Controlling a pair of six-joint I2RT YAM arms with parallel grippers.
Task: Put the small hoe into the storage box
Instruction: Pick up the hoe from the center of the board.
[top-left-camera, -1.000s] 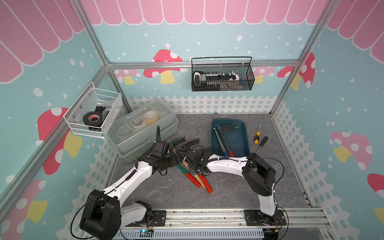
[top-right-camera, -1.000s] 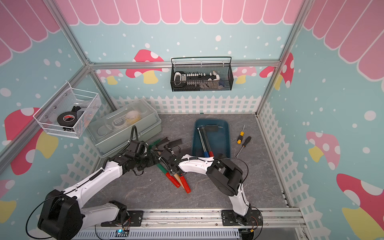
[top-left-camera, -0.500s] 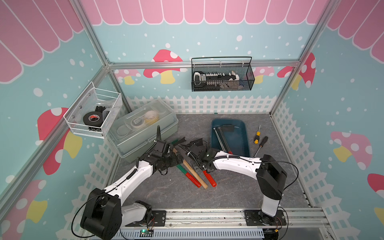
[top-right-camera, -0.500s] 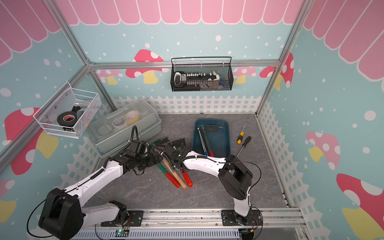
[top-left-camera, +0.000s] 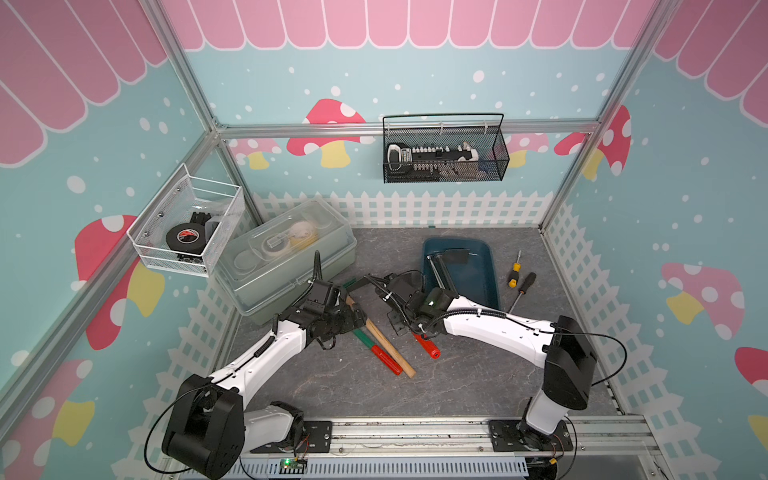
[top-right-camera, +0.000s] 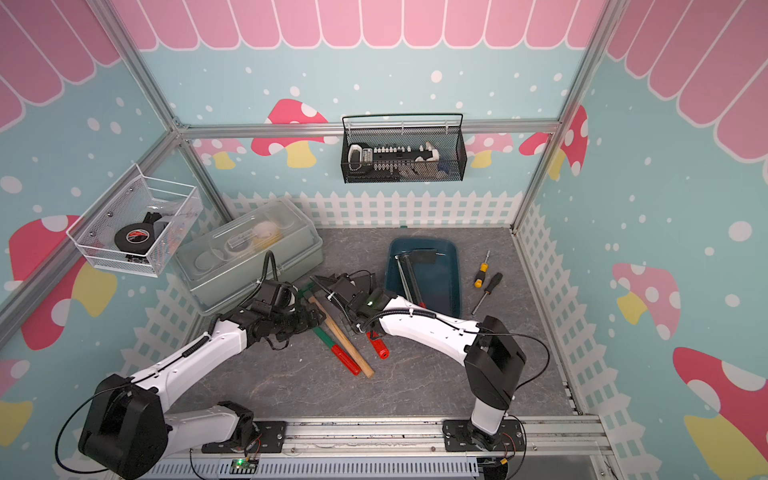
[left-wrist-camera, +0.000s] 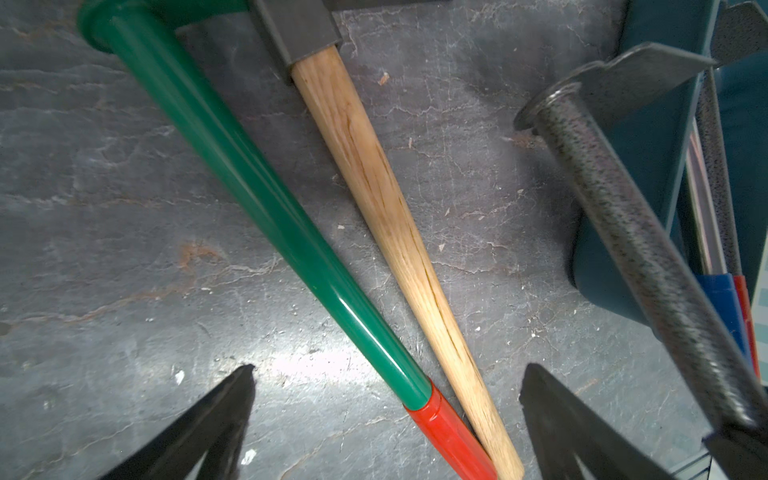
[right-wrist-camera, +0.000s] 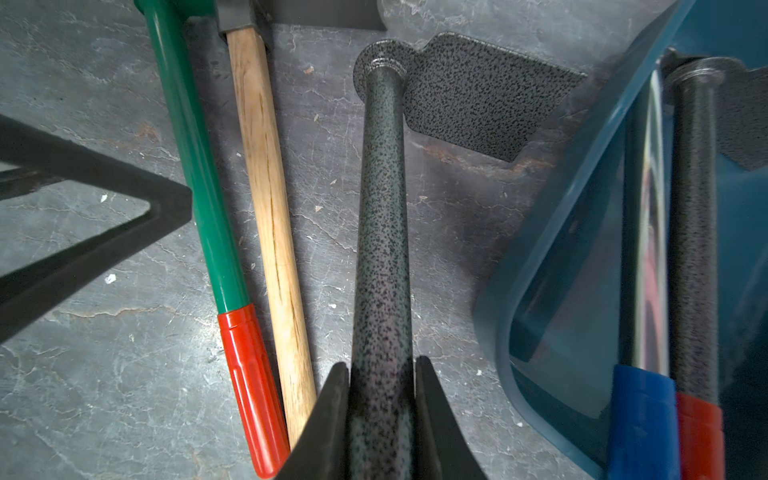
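Since a second ago the right arm has swung away from the bunched handles toward the storage box (top-left-camera: 482, 286), taking the small hoe (right-wrist-camera: 382, 216) along; its red end, which lay against the other handles, now sits apart from them in both top views. The right fingers (right-wrist-camera: 328, 419) are clamped on the hoe's speckled grey shaft, one on each side; the blade points toward the box's left side and ends just beside the blue wall, outside it; whether it touches the wall I cannot tell. A shadow under the blade suggests the hoe is lifted off the desk (top-left-camera: 457, 386), though the wrist view is too close to be sure. The left fingers (left-wrist-camera: 208, 428) stand wide apart and hold nothing; their tips flank the green-handled tool (left-wrist-camera: 257, 199) and the wooden-handled tool (left-wrist-camera: 374, 178), which lie side by side on the desk, drawing together toward their grip ends. Inside the box rest a blue-gripped hoe (right-wrist-camera: 642, 419) and a red-gripped hoe (right-wrist-camera: 700, 432), lying lengthwise next to each other. On the far side of the box from the arms' work, two screwdrivers (top-left-camera: 514, 274) lie on the desk; a clear lidded box (top-left-camera: 286, 257) stands at the back left, behind the left arm.
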